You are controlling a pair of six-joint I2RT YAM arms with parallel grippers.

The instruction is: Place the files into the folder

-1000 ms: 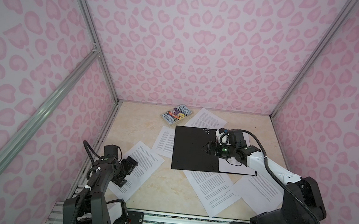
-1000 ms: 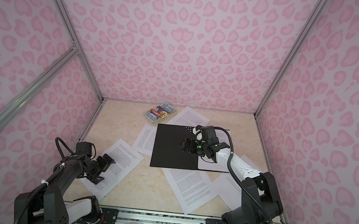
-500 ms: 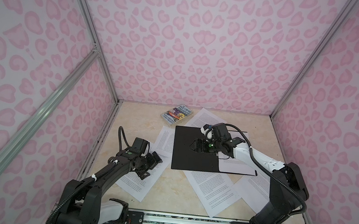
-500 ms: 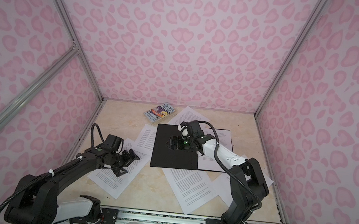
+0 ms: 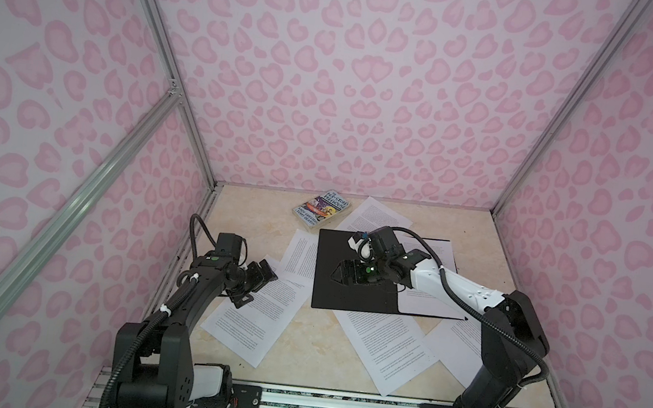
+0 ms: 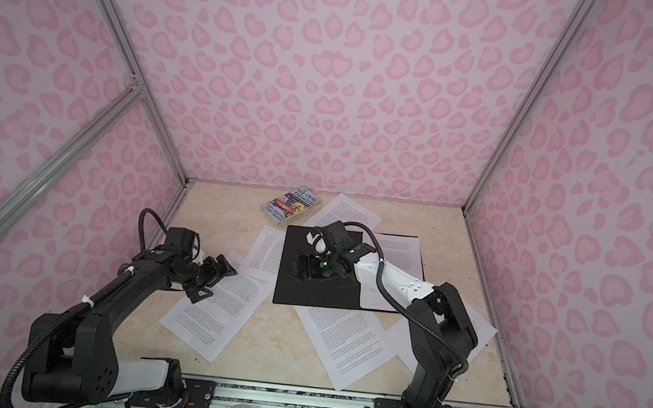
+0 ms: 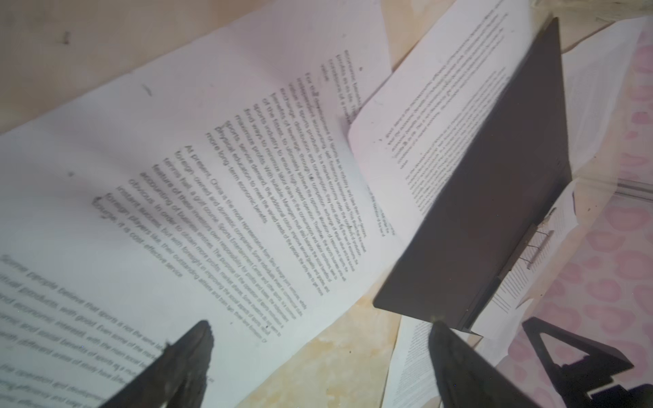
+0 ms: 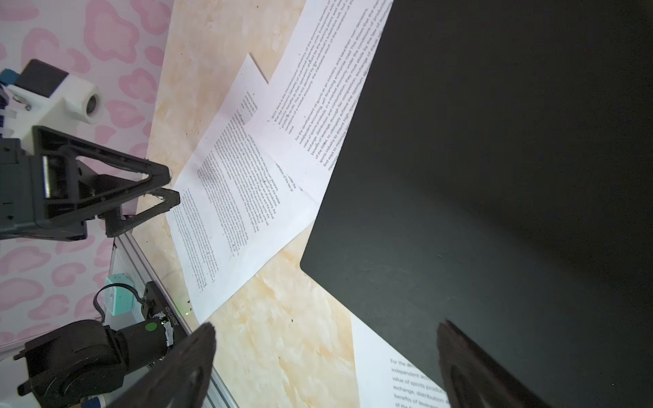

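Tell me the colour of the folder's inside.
Black; the folder shows best in a top view.

Both top views look from high at the front, down toward the back wall, far enough that I see the whole counter. Left wrist skims close over files; right wrist close over folder. Both wrist views share the folder's corner.

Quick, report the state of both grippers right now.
Left gripper: open, holding nothing, over a paper sheet.
Right gripper: open, holding nothing, over the open folder.
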